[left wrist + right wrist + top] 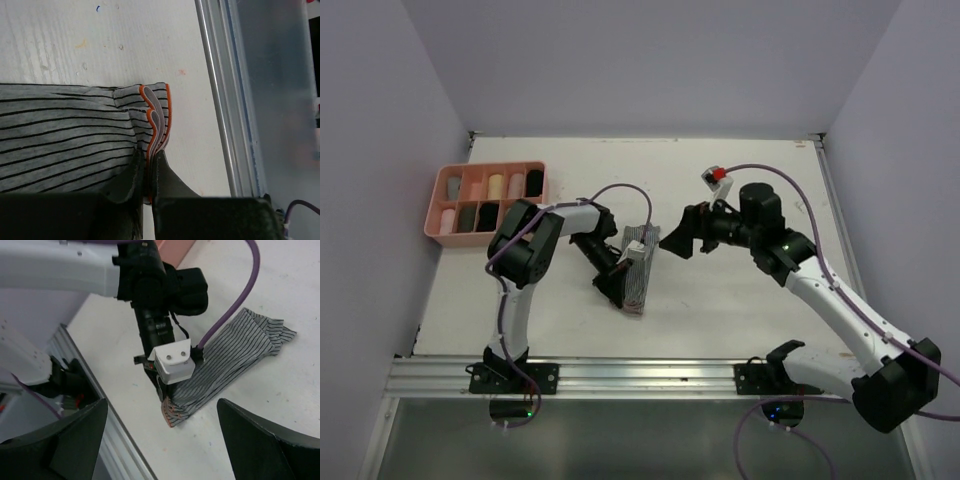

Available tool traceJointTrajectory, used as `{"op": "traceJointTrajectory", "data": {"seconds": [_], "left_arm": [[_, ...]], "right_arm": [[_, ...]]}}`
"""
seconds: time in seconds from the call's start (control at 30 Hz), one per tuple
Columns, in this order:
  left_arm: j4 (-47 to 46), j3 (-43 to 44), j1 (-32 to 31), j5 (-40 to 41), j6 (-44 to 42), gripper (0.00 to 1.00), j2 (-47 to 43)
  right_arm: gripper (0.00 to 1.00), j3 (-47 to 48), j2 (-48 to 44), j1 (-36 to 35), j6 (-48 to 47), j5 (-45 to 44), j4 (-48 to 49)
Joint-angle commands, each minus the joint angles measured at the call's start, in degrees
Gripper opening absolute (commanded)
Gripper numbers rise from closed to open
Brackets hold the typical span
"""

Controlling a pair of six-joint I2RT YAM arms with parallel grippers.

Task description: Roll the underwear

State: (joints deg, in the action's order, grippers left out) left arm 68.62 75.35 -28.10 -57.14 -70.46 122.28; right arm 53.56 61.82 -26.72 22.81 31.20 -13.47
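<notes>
A grey striped underwear (638,262) lies folded into a long narrow strip on the white table. Its orange-trimmed waistband end (159,117) points toward the near edge. My left gripper (148,161) is shut on that end, pinching the stacked layers between its fingers; from above it shows at the strip's near left corner (616,288). My right gripper (680,238) hovers open to the right of the strip's far end, touching nothing. In the right wrist view, its fingers (75,440) stand wide apart above the underwear (235,355) and the left gripper (161,390).
A pink tray (432,212) with compartments holding rolled garments stands at the far left. An aluminium rail (620,375) runs along the near table edge, close to the pinched end (225,125). Purple walls enclose the table on three sides.
</notes>
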Motion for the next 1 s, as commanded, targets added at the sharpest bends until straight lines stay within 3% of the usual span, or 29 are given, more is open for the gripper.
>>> {"op": "traceJointTrajectory", "data": {"seconds": [0.0, 0.13, 0.43, 0.67, 0.97], "left_arm": [[1.2, 2.9, 1.4, 7.5, 0.8, 0.0, 6.3], [1.3, 6.2, 1.8, 7.4, 4.8, 0.0, 9.6], [0.3, 8.0, 2.2, 7.5, 13.6, 0.0, 14.0], [-1.3, 5.6, 2.2, 9.0, 18.6, 0.0, 12.5], [-2.5, 3.0, 2.2, 9.1, 19.9, 0.0, 11.8]], "right_arm": [[0.95, 5.9, 0.5, -11.7, -11.3, -8.0, -10.1], [0.89, 5.4, 2.6, -19.1, -21.0, -18.1, -14.6], [0.83, -2.3, 10.1, -32.7, -31.8, -30.8, -2.4], [0.82, -1.7, 22.1, -37.4, -36.3, -31.0, 7.3], [0.83, -1.5, 29.0, -38.8, -39.8, -27.6, 9.8]]}}
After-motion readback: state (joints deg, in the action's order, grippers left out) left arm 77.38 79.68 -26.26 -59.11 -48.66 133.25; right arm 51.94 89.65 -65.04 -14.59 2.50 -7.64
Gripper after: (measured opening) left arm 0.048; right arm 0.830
